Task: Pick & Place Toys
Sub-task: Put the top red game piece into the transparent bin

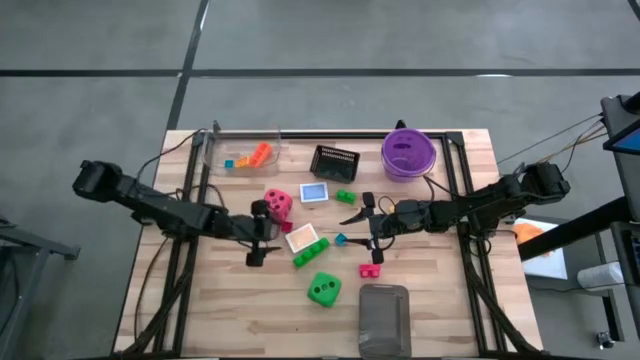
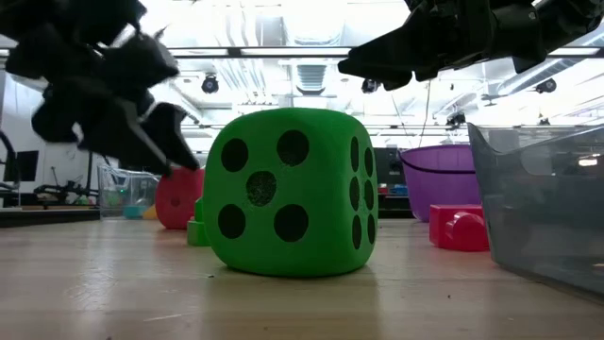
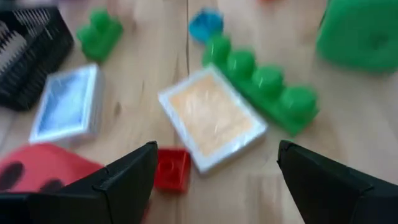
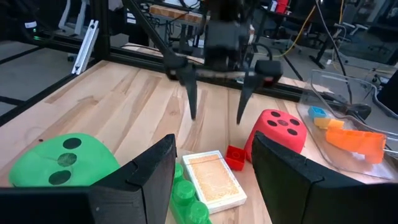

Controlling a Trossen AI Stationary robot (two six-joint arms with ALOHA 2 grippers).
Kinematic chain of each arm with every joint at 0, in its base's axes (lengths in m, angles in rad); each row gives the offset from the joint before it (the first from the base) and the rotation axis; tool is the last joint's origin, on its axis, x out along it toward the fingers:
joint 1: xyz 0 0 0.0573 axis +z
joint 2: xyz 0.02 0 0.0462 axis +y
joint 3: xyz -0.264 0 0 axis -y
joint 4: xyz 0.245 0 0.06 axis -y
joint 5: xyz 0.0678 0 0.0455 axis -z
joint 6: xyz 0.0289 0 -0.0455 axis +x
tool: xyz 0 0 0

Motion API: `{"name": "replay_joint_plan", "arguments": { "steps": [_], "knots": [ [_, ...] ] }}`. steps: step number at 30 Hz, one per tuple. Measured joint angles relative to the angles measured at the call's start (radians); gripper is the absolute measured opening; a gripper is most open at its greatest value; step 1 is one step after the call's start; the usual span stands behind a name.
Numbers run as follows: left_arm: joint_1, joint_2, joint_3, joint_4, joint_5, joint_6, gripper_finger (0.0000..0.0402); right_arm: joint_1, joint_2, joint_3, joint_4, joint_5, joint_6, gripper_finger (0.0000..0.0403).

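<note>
Centre of the high view: the orange-faced flat picture card (image 1: 301,238) lies on the wooden table (image 1: 440,310), a long green plastic brick (image 1: 311,252) touching its lower right edge and a small red brick (image 3: 170,168) just beside its other side. Left gripper (image 1: 263,243) hangs right beside that card, fingers spread wide, nothing between them. Just above it sits the big red dotted die (image 1: 278,203), and right of that the blue-faced picture card (image 1: 314,193) and a small green brick (image 1: 345,197). A tiny blue brick (image 1: 341,239) lies mid-table, with the right gripper (image 1: 366,226) just to its right, half open and empty. Below that, a red two-stud brick (image 1: 371,269); lower centre, the big green dotted die (image 1: 323,289). Along the top edge: a clear plastic tub (image 1: 216,150) holding an orange brick (image 1: 260,153) and a small blue one (image 1: 229,163); a black mesh basket (image 1: 334,161), contents not discernible; a purple round bowl (image 1: 407,153). Bottom centre, a smoky clear plastic bin (image 1: 384,320).
</note>
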Motion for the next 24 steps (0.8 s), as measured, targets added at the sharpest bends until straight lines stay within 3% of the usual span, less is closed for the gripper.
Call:
{"name": "replay_joint_plan", "arguments": {
  "steps": [13,24],
  "knots": [
    [0.054,0.381,0.307,-0.324,-0.064,0.131,0.0333,0.0,0.0,0.0,-0.001,0.0,0.0,0.0203],
    [0.145,0.406,0.35,-0.385,-0.04,0.225,0.0332,0.0,0.0,0.0,-0.008,0.0,0.0,0.0203]
  ]
}}
